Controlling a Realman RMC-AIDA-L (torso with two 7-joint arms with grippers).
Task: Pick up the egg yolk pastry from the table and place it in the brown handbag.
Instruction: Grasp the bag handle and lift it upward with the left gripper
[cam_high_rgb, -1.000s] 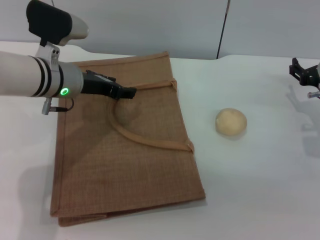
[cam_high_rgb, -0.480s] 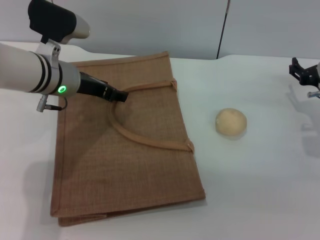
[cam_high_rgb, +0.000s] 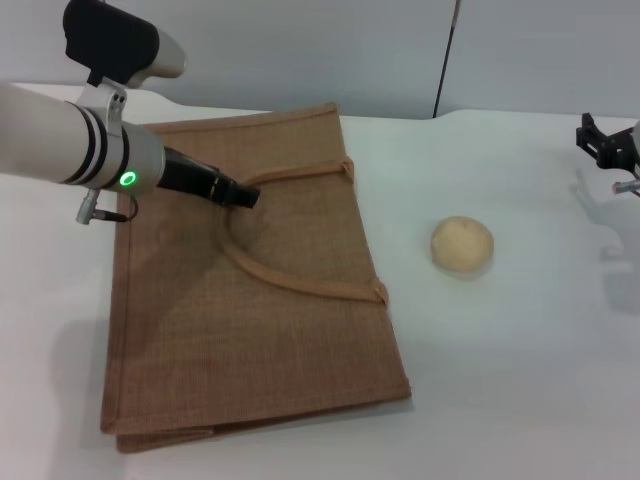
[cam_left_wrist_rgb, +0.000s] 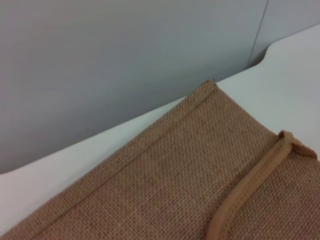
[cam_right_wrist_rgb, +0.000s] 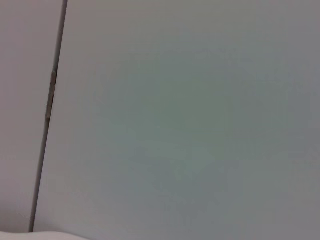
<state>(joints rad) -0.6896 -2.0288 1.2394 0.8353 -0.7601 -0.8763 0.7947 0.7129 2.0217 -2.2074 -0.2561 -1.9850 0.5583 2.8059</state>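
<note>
The brown handbag (cam_high_rgb: 250, 290) lies flat on the white table (cam_high_rgb: 520, 380), and the left gripper (cam_high_rgb: 243, 196) is down at the top of its arched handle (cam_high_rgb: 290, 280), right on the strap, though I can't tell if it's pinched on it or not. The egg yolk pastry (cam_high_rgb: 462, 245) sits on the table, off the bag's right edge, untouched. The right gripper (cam_high_rgb: 605, 145) is parked at the far right edge; it's wide open.
</note>
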